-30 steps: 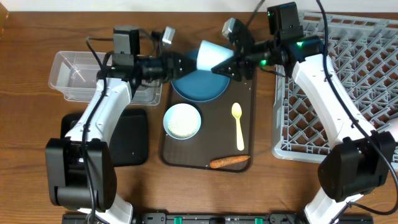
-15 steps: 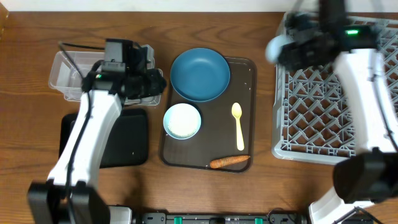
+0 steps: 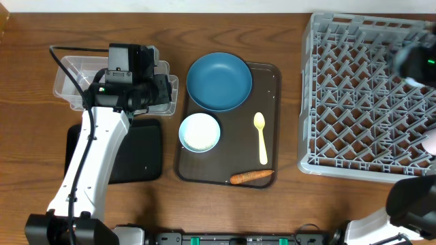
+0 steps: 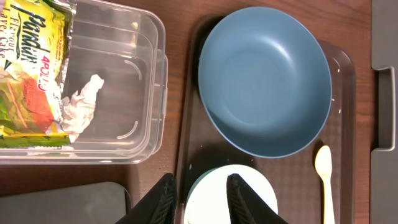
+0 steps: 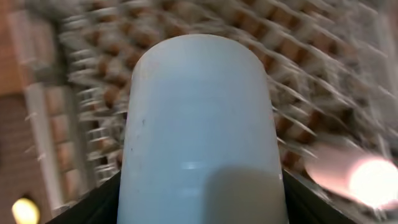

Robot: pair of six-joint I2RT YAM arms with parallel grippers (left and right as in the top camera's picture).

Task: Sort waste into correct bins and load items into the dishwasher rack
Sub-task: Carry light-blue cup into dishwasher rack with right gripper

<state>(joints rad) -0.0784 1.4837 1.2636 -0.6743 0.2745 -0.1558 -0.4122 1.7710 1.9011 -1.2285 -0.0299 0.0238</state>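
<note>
**A:** Seen from above, how far along are you?

**B:** Roughly midway, I'd say. The large blue bowl (image 3: 219, 82), the white bowl (image 3: 199, 132), the pale yellow spoon (image 3: 260, 138) and the carrot piece (image 3: 251, 177) all lie on the brown serving tray (image 3: 272, 75) at centre frame. The dishwasher rack (image 3: 368, 95) fills the right side. A pale pink shape sits at its right edge, possibly the pink-rimmed cup, but I can't be sure. The black tray (image 3: 139, 153) at lower left looks bare. My right arm (image 3: 415, 61) is a blur at upper right.

**A:** And your left wrist view?

**B:** The wrapper (image 4: 31, 68) and the crumpled tissue (image 4: 81, 106) are inside the clear tub (image 4: 146, 93) at upper left, so that waste is done. My left fingers (image 4: 203, 186) are apart and empty, at the bottom edge over the white bowl's rim. I can't make out any rice.

**A:** Right wrist?

**B:** My right fingers (image 5: 199, 205) are clamped on the small light-blue cup (image 5: 199, 112), which fills the frame with the blurred rack behind it. It isn't set down yet.
</note>
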